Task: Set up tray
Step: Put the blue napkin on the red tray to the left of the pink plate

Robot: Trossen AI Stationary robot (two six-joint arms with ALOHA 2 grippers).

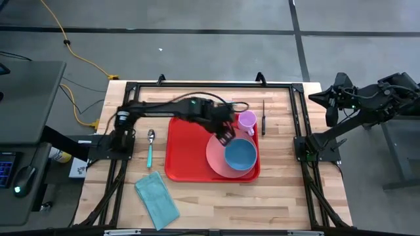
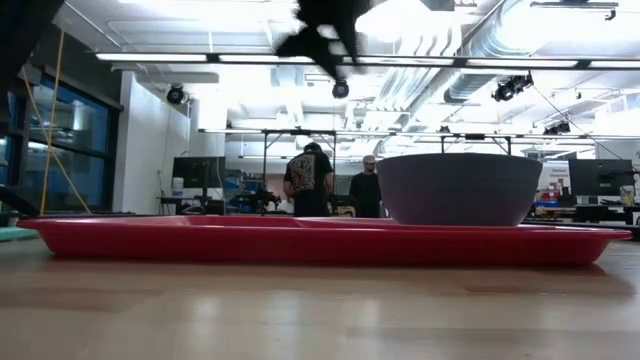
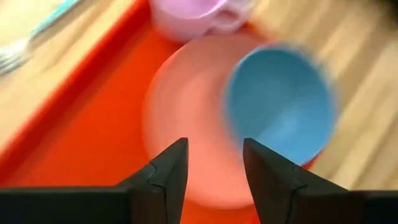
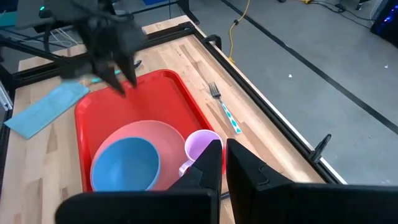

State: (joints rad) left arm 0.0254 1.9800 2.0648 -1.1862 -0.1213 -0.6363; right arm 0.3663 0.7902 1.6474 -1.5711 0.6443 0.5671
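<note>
Right now the left gripper (image 1: 225, 136) hangs over the tray (image 1: 187, 151), well above the far-left rim of the plate (image 1: 216, 159); its jaws stand a moderate gap apart, holding nothing and touching nothing. The red tray lies about the middle of the table (image 1: 282, 190), a little toward the far edge. On its right half sits the pink plate, and the blue bowl (image 1: 240, 154) rests on the plate's right side. A purple cup (image 1: 247, 120) stands at the tray's far right corner. A knife (image 1: 263, 117) lies just right of the cup, a spoon (image 1: 150, 145) left of the tray, and a teal cloth (image 1: 157, 198) toward the near left corner. The right gripper (image 1: 316, 98) waits beyond the table's right edge, jaws only a narrow slit apart and empty.
</note>
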